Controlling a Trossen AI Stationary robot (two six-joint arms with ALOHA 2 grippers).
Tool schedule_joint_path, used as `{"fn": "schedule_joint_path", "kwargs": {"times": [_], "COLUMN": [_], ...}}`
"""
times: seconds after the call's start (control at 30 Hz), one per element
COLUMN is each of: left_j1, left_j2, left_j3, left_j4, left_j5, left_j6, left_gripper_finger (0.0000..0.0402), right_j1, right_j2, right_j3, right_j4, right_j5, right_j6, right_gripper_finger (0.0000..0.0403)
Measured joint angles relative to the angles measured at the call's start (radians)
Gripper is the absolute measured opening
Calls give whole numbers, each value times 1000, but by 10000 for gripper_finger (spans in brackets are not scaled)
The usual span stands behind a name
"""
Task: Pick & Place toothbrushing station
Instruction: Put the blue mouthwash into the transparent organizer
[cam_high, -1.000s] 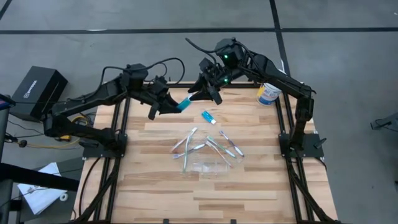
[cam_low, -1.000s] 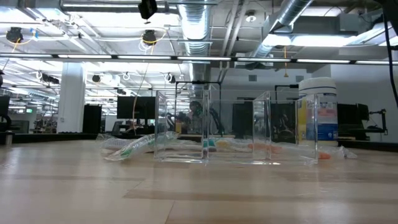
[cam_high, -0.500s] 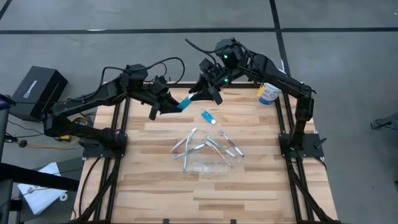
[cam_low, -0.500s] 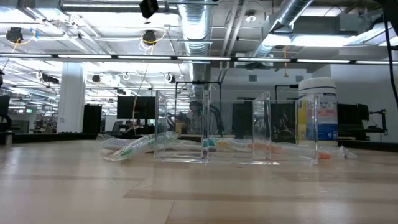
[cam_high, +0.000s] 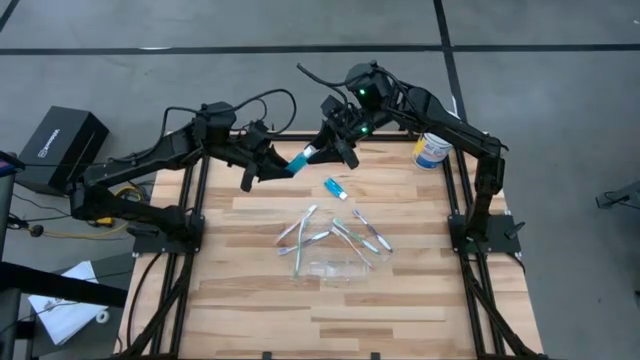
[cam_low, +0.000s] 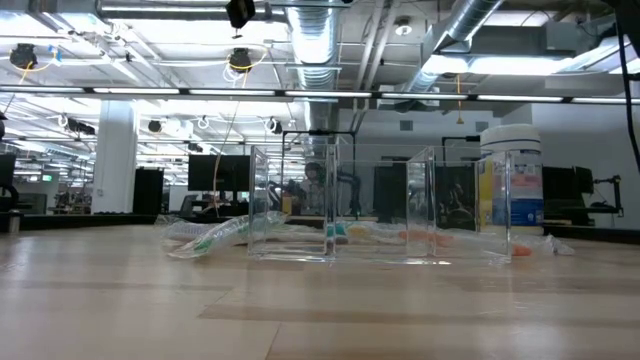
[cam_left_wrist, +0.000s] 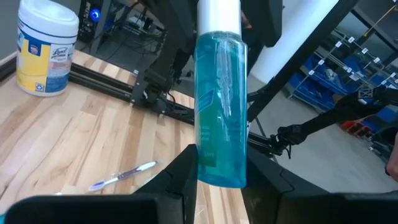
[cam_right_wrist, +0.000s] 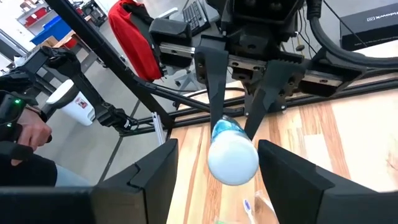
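Left claw (cam_high: 283, 169) clamps toothpaste tube (cam_high: 297, 163); cap end between right claw (cam_high: 326, 143) spread fingers

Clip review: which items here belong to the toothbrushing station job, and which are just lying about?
Job: toothpaste tube in left gripper, facing right gripper; second toothpaste tube; toothbrushes; clear container.
Lying about: wipes tub; black box.

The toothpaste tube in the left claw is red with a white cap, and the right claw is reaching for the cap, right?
Not quite: the toothpaste tube is teal, not red, as the left wrist view shows. The rest holds: it has a white cap, the left claw holds it by its tail end, and the right claw is open around the cap end.
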Motion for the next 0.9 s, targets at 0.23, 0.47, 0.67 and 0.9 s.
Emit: {"fn": "schedule_joint_path", "kwargs": {"times": [0.23,0.47,0.67,0.9], "left_j1": [0,0,0,0], "left_j2": [0,-1,-1,-1], "left_j3": [0,0,0,0], "left_j4": [5,12,12,13], "left_j5": [0,2,7,7], "left_j6": [0,0,-1,-1], "left_gripper_finger": [86,86,86,86], "right_j1": [-2,-11,-25,-28], "right_j2": [0,0,0,0], "right_j3": [0,0,0,0], "right_j4": [-15,-15,-14,-3], "right_j5": [1,2,1,0], "right_j6": [-1,3,13,15], "right_gripper_finger": [195,165,157,169]}}
